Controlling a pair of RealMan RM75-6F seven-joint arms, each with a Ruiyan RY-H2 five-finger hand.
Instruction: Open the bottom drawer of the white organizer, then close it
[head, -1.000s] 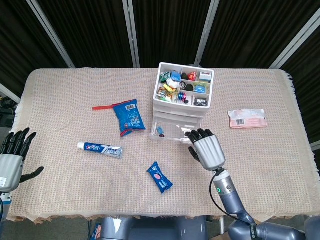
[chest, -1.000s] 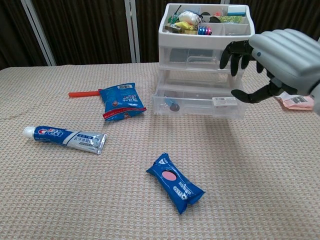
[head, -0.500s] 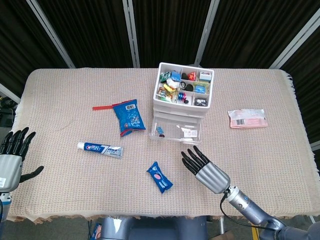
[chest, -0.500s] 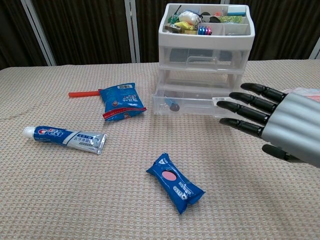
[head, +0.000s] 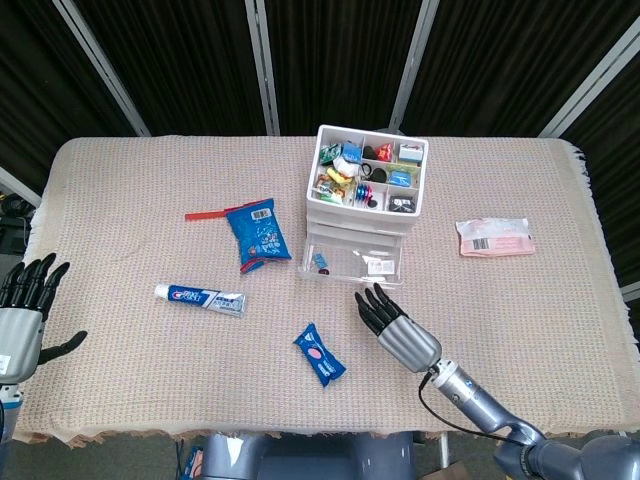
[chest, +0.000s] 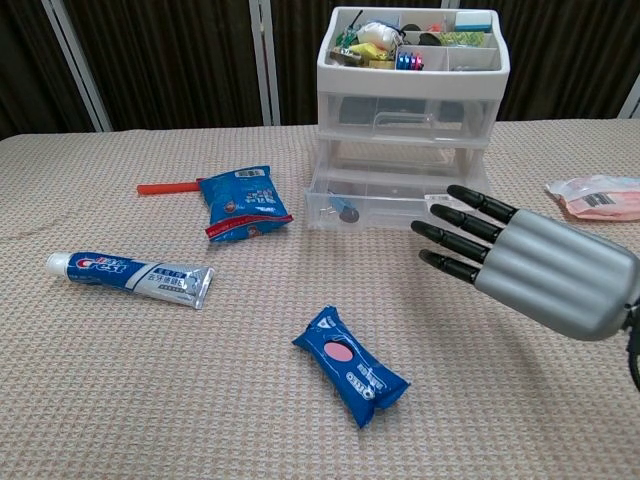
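The white organizer (head: 366, 184) (chest: 412, 80) stands at the table's back middle, its top tray full of small items. Its clear bottom drawer (head: 352, 264) (chest: 372, 211) is pulled out toward me, with a few small things inside. My right hand (head: 395, 328) (chest: 525, 262) hovers just in front of the drawer, fingers straight and spread, pointing at the drawer front without touching it, holding nothing. My left hand (head: 22, 312) stays at the table's left edge, fingers apart and empty; the chest view does not show it.
A blue snack pouch (head: 319, 353) (chest: 350, 364) lies left of my right hand. A toothpaste tube (head: 200, 298) (chest: 128, 277), a blue bag (head: 256, 233) (chest: 240, 201) and a red stick (head: 205, 214) lie further left. A pink packet (head: 494, 237) (chest: 595, 195) lies at the right.
My right hand came down from above the drawer, drew back toward me, straightened its fingers and then edged forward to the drawer again. The drawer stays pulled out. The left hand has not moved.
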